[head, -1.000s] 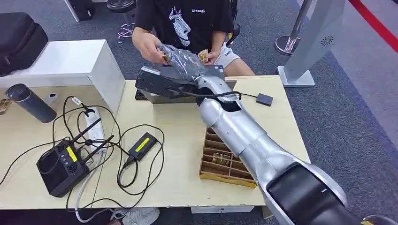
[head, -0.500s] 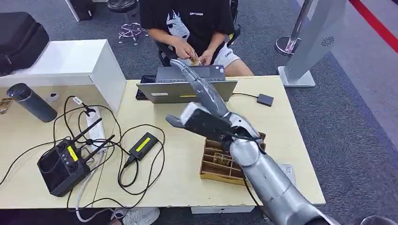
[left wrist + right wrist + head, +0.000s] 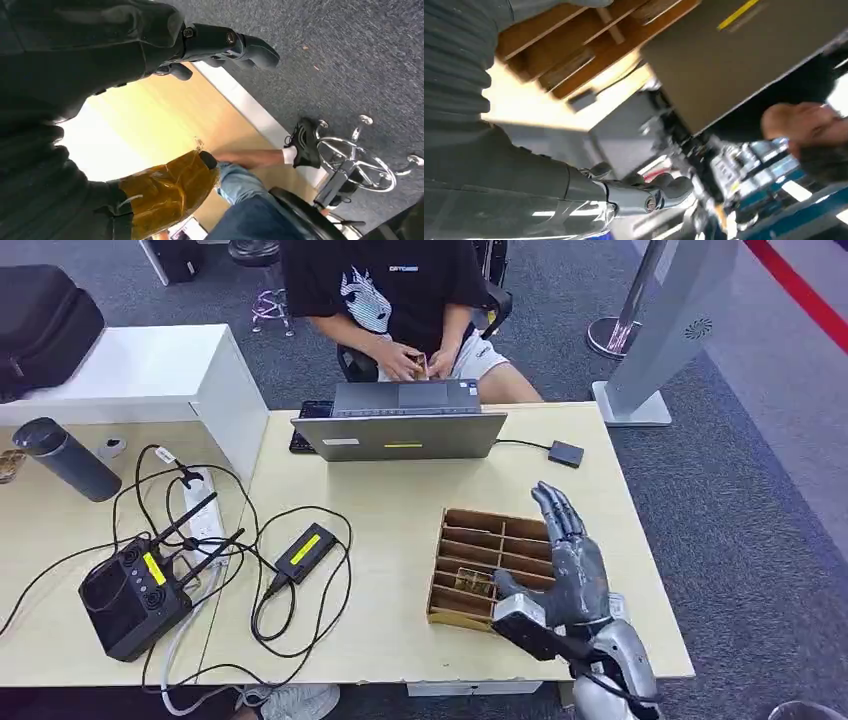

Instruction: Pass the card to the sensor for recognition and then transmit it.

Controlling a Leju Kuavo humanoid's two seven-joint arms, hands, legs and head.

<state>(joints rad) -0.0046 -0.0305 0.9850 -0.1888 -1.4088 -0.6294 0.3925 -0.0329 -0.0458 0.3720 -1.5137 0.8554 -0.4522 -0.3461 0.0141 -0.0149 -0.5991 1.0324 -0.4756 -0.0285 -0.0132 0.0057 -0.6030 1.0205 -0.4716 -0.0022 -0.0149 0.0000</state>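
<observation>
Grey carpet is seen all round a pale wooden table [image 3: 400, 640].

At the front right corner of the table, the robot's right hand [image 3: 566, 562] is held up with its fingers close together and its thumb held out. Nothing is held in it. It hangs over the right side of a brown wooden tray with many small boxes [image 3: 478, 523], near the front edge.

A small yellowish card [image 3: 470, 580] is seen lying in one box of the tray, just beside the thumb. It is not touched by the hand.

Farther out, near the back right corner, a small dark square sensor on a black wire [image 3: 565, 452] is laid flat. No card is on it. A grey laptop [image 3: 400, 435] is stood along the back edge.

Behind the table, a person in a black shirt [image 3: 390, 290] is seated. Another small card [image 3: 420, 365] is held in the person's hands, well apart from the robot's hand.

So it looks as if one card is already passed on. The card in the tray seems to be waiting. It would have to be picked up, shown to the sensor and handed over.

The left hand [image 3: 150, 55] is hung beside the table. Its fingers are apart and nothing is held.
</observation>
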